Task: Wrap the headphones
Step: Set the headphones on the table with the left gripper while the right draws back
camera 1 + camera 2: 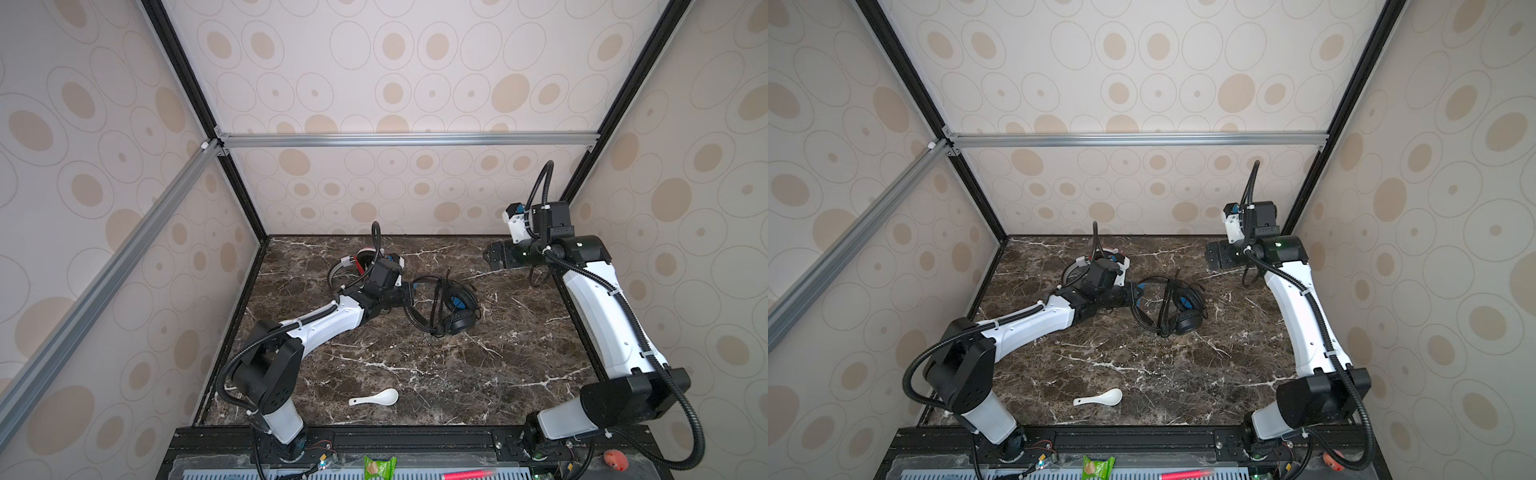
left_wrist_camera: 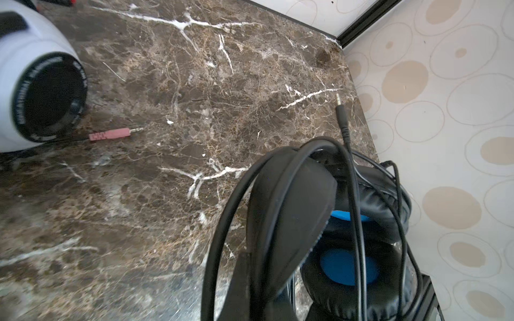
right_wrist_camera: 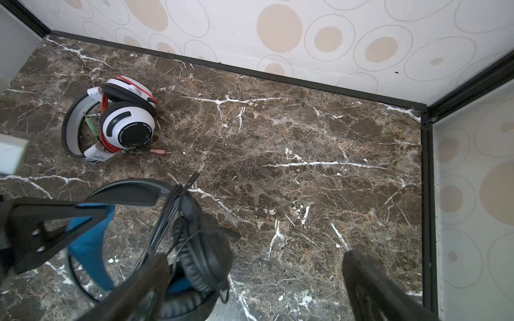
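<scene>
The black headset [image 1: 453,311] lies near the middle of the brown marble desk [image 1: 457,374], with blue lining showing inside its cups. The left gripper [image 1: 410,291] reaches in low from the left. Its jaws are clenched on that headset's band, right where the blue padding shows. The black cord [image 2: 354,208] is looped several times over the band and cups. Its black plug [image 2: 341,114] pokes out past the band, though I cannot tell whether it touches the desk.

The white headset [image 3: 125,122] sits farther back toward the left rear, apart from the black one. In both top views the left arm's wrist stands in front of it and hides much of it. Its red cord [image 3: 104,125] is wound around between the cups. A pink plug [image 3: 157,151] lies on the desk just beside one cup, and a green plug [image 3: 89,122] sits inside the loop of the grey band.

The right gripper [image 1: 492,255] hangs up near the right rear corner, well apart from both headsets. Its jaws are spread wide with nothing between them.

A white spoon [image 1: 376,398] lies by itself near the front edge, away from both arms.
</scene>
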You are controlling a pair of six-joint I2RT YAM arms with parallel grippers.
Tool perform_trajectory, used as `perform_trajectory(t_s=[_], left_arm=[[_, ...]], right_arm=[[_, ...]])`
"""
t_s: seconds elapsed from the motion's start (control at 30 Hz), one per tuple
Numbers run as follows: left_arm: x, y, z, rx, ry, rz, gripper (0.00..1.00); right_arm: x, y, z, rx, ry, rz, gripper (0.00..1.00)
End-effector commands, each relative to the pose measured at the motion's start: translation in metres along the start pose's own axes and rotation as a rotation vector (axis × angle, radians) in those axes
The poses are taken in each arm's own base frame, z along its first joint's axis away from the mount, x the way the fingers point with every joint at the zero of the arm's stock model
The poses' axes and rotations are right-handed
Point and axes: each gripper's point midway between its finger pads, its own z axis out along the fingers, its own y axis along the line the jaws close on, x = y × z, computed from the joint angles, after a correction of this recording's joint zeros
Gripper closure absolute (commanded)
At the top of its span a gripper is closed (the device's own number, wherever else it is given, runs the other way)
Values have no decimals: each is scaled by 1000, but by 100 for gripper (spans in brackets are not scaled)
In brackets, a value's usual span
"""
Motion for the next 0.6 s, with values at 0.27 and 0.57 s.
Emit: perform_trajectory(t_s=[0.27,0.57], left_arm=[[-49,-50,55,128,-158,-154,100],[-40,-32,84,81,-153,-195,94]], right_arm=[[28,15,-23,-66,15,24,0],[30,24,-29,-110,-6,26,0]])
